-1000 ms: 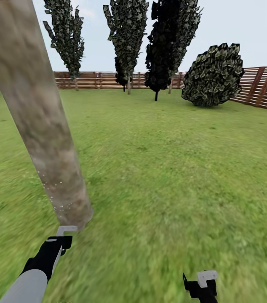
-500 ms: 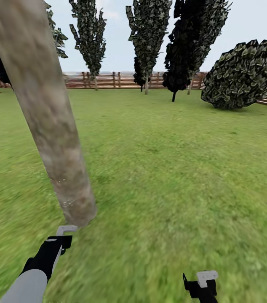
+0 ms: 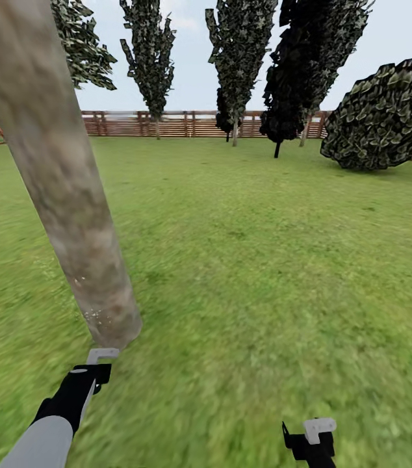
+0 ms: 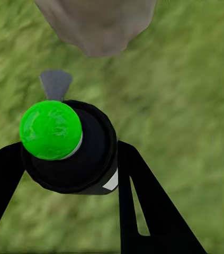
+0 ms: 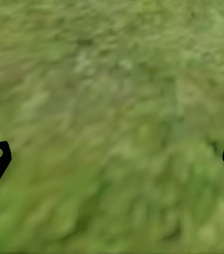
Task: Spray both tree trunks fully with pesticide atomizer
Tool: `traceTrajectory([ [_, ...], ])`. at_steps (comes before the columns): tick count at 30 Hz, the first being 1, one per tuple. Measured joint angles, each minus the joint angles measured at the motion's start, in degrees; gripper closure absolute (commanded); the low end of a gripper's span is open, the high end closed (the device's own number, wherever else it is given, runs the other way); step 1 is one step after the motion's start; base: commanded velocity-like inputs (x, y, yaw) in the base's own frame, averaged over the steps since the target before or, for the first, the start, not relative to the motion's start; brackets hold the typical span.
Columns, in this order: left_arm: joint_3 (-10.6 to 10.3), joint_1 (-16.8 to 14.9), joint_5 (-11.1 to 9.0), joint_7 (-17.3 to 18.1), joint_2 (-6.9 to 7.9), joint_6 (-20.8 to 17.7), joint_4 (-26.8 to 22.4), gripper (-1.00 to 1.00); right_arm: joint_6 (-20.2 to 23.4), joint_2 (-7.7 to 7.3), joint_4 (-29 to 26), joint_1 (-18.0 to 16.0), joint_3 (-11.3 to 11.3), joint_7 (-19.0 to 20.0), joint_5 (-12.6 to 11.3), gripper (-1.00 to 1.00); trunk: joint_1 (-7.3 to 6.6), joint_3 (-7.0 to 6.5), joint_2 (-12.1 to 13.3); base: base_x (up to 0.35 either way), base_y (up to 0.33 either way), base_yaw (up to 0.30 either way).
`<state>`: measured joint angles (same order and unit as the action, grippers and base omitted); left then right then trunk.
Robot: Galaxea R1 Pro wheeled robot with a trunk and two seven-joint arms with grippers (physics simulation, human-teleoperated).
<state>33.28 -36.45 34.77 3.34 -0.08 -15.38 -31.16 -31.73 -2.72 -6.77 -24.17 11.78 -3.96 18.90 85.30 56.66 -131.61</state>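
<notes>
one trunk (image 3: 69, 195) close ahead; our left gripper (image 4: 64, 174) clamps the atomizer (image 4: 69, 145), nozzle toward its base. we should sweep spray upward. right gripper (image 5: 112, 159) spread wide, empty.

Dark conifers (image 3: 238, 58) and a round bush (image 3: 388, 117) stand before a slatted fence (image 3: 180, 123).

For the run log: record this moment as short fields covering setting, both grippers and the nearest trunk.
setting: lawn ringed by a wooden fence
left gripper: shut on the atomizer, which is black with a green cap
atomizer nozzle: points at the base of the tree trunk
trunk: pale specks low down
right gripper: open, over grass
</notes>
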Motion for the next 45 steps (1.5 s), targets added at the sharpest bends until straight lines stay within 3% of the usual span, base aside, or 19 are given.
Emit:
traceTrajectory([
  [5, -0.2, 0.0, -0.3, -0.1, -0.12, 0.2, -0.6, 1.00, 0.0, -0.17, -0.1, 0.0, 0.0, -0.1, 0.0, -1.00, 0.00, 0.00, 0.0, -0.182, -0.172, 0.276],
  [7, -0.3, -0.6, -0.4, 0.0, -1.38, 0.1, -0.8, 1.00, 0.0, -0.18, -0.1, 0.0, 0.0, -0.1, 0.0, -1.00, 0.00, 0.00, 0.0, -0.039, -0.025, 0.221],
  [10, -0.4, -1.7, -0.3, 0.1, -2.08, -0.2, -1.9, 1.00, 0.0, -0.18, -0.1, 0.0, 0.0, -0.1, 0.0, -1.00, 0.00, -0.01, 0.0, -0.007, -0.004, 0.045],
  [11, -2.2, -4.0, -0.2, 0.9, -2.40, -7.1, -3.9, 1.00, 0.0, -0.25, -0.1, 0.0, 0.0, 0.0, 0.0, -1.00, 0.00, 0.01, 0.0, 0.000, 0.000, 0.001],
  [12, -3.7, -8.5, -0.4, 1.0, -2.35, -8.0, -4.2, 1.00, 0.0, -0.29, -0.1, 0.0, 0.0, 0.0, 0.0, -1.00, -0.01, -0.01, 0.0, 0.000, 0.000, 0.000],
  [13, -4.6, -9.7, -0.3, 1.0, -2.17, -8.6, -4.2, 1.00, 0.0, -0.31, -0.1, 0.0, 0.0, 0.0, 0.0, -1.00, -0.01, -0.01, 0.0, 0.000, 0.000, 0.000],
  [15, -5.6, -9.7, -0.2, 1.9, -1.25, -10.7, -4.3, 1.00, 0.0, -0.34, -0.1, 0.0, 0.0, 0.0, 0.0, -1.00, 0.00, 0.00, 0.0, 0.000, 0.000, 0.000],
  [18, -6.1, -10.7, 0.3, 10.3, 4.77, -12.8, -4.8, 1.00, 0.0, -0.35, -0.1, 0.0, 0.0, 0.0, 0.0, -1.00, 0.00, 0.00, 0.0, 0.000, 0.000, 0.000],
  [21, -6.1, -10.7, 0.6, 14.6, 9.06, -13.1, -4.9, 1.00, 0.0, -0.35, 0.0, 0.0, 0.0, 0.0, 0.0, -1.00, 0.00, 0.00, 0.0, 0.000, 0.000, 0.000],
  [23, -6.0, -10.5, 0.3, 15.2, 10.84, -13.1, -5.0, 1.00, 0.0, -0.35, 0.0, 0.0, 0.0, 0.0, 0.0, -1.00, 0.00, 0.00, 0.0, 0.000, 0.000, 0.000],
  [26, -6.1, -10.2, -0.1, 15.4, 11.43, -13.2, -4.9, 1.00, 0.0, -0.35, 0.0, 0.0, 0.0, 0.0, 0.0, -1.00, 0.00, 0.00, 0.0, 0.000, 0.000, 0.000],
  [31, -6.9, -10.9, -0.4, 15.5, 6.89, -13.3, -4.9, 1.00, 0.0, -0.35, 0.0, 0.0, 0.0, 0.0, 0.0, -1.00, 0.00, 0.00, 0.0, 0.000, 0.000, 0.000],
  [32, -7.2, -11.4, -0.2, 15.5, 6.89, -13.4, -4.9, 1.00, 0.0, -0.35, 0.0, 0.0, 0.0, -0.1, 0.0, -1.00, 0.00, 0.00, 0.0, 0.000, 0.000, 0.000],
  [34, -7.5, -12.4, 0.8, 15.6, 9.96, -14.0, -4.9, 1.00, 0.0, -0.35, 0.0, 0.0, 0.0, -0.1, 0.0, -1.00, 0.00, 0.00, 0.0, 0.000, 0.000, 0.000],
  [35, -7.5, -12.2, -0.2, 16.5, 12.87, -14.3, -4.9, 1.00, 0.0, -0.35, 0.0, 0.0, 0.0, -0.1, 0.0, -1.00, 0.00, 0.00, 0.0, 0.000, 0.000, 0.000],
  [36, -7.5, -11.9, 0.5, 18.4, 14.14, -14.1, -4.9, 1.00, 0.0, -0.35, 0.0, 0.0, 0.0, -0.1, 0.0, -1.00, 0.00, 0.00, 0.0, -0.042, 0.000, 0.000],
  [39, -7.7, -11.8, 0.0, 19.2, 13.73, -14.2, -4.9, 1.00, 0.0, -0.35, 0.0, 0.0, 0.0, -0.1, 0.0, -1.00, 0.00, 0.00, 0.0, -0.210, 0.000, 0.000],
  [42, -10.5, -12.4, -0.4, 19.3, 9.70, -14.4, -5.0, 1.00, 0.0, -0.35, 0.0, 0.0, 0.0, -0.1, 0.0, -1.00, 0.00, 0.00, 0.0, -0.108, 0.000, 0.000],
  [45, -11.8, -13.1, -0.5, 19.3, 6.49, -15.0, -6.1, 1.00, 0.0, -0.35, 0.0, 0.0, 0.0, -0.1, 0.0, -1.00, 0.00, -0.01, 0.0, -0.015, 0.000, 0.000],
])
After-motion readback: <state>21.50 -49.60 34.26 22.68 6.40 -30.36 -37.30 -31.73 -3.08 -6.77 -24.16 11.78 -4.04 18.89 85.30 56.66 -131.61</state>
